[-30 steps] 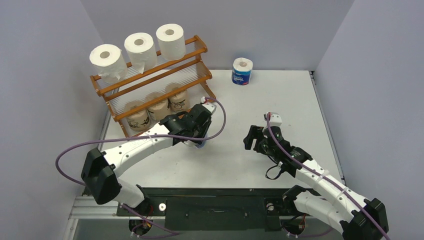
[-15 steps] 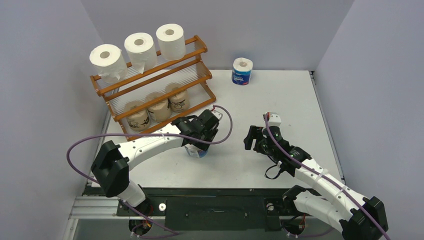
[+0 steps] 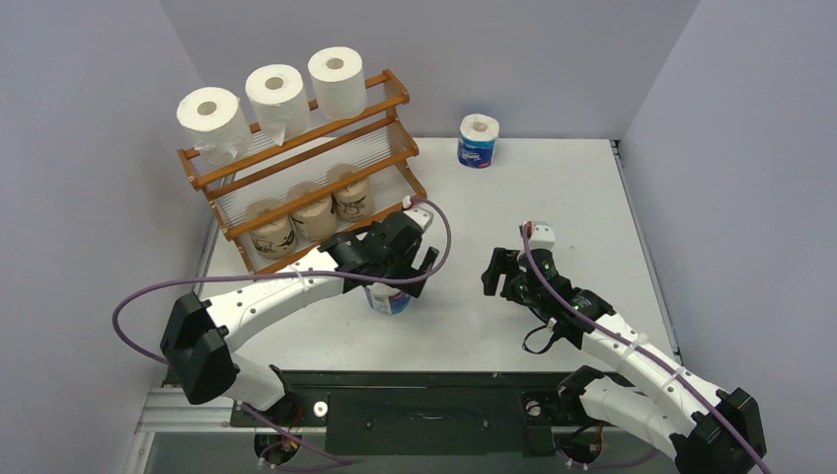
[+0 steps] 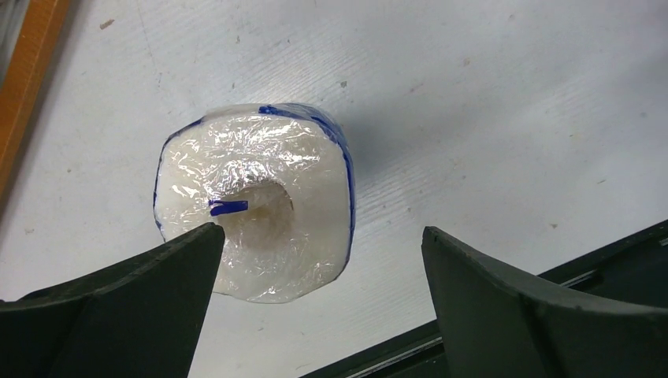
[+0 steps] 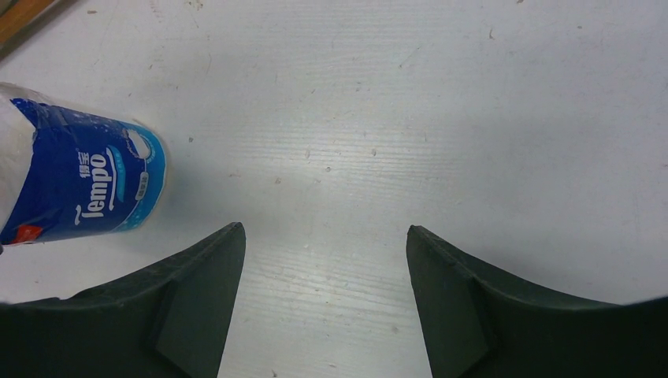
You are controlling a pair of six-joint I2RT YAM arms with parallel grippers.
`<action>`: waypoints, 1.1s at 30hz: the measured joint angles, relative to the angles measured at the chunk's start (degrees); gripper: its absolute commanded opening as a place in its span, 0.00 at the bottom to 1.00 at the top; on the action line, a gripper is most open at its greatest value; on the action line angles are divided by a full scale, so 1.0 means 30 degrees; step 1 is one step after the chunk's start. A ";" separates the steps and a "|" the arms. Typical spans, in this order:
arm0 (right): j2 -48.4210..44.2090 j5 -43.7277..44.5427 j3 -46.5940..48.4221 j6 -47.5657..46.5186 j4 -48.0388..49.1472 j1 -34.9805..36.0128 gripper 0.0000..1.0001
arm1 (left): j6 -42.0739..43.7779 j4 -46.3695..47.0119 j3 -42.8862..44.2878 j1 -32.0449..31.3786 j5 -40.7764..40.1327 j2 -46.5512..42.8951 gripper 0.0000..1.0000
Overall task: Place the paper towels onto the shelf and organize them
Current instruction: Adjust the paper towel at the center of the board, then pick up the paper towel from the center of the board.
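Note:
A blue-and-white paper towel roll (image 3: 387, 299) stands on the table in front of the shelf (image 3: 395, 99). My left gripper (image 3: 403, 265) hovers just above it, open, fingers apart from it. In the left wrist view the roll (image 4: 260, 213) shows its hollow core near the left finger (image 4: 157, 291). Another blue-and-white roll (image 3: 479, 139) stands at the table's back. Three white rolls (image 3: 277, 92) sit on the shelf's top tier, and three brown rolls (image 3: 312, 210) on the bottom tier. My right gripper (image 3: 496, 273) is open over bare table (image 5: 324, 230).
A blue-and-white roll (image 5: 83, 185) shows at the left edge of the right wrist view. Grey walls close in the table on the left, back and right. The dark base rail (image 3: 424, 395) runs along the near edge.
My left gripper opened above the blue-and-white roll. The roll still stands on its own. The right arm has not moved.

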 measured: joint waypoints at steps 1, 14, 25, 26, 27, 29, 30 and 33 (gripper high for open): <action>0.0000 0.0015 0.0000 0.0007 0.0029 0.0000 0.71 | -0.0168 0.0219 -0.0087 0.0000 0.0022 -0.0299 0.96; -0.0015 0.0138 -0.0240 0.0044 0.0219 0.0000 0.71 | -0.4692 0.0991 -0.2739 0.2827 -0.2375 -0.4430 0.96; -0.0029 0.0175 -0.0430 0.0066 0.0503 0.0000 0.70 | -0.5005 0.3228 -0.5683 0.2885 0.0153 -0.7876 0.98; -0.0029 0.0175 -0.0466 0.0066 0.0517 0.0000 0.70 | -0.4823 0.3271 -0.5391 0.2630 0.0386 -0.7373 0.99; -0.0029 0.0175 -0.0510 0.0073 0.0525 0.0000 0.70 | -0.4524 0.3257 -0.4903 0.2186 0.0648 -0.6674 0.95; -0.0036 0.0175 -0.0568 0.0087 0.0539 0.0000 0.70 | -0.3963 0.3286 -0.3876 0.1413 0.1151 -0.5275 0.89; -0.0036 0.0175 -0.0568 0.0087 0.0539 0.0000 0.70 | -0.3679 0.3279 -0.3439 0.1137 0.1377 -0.4677 0.88; -0.0109 0.0182 -0.0612 0.0146 0.0546 0.0000 0.70 | -0.2907 0.3271 -0.2557 0.0838 0.1829 -0.3293 0.83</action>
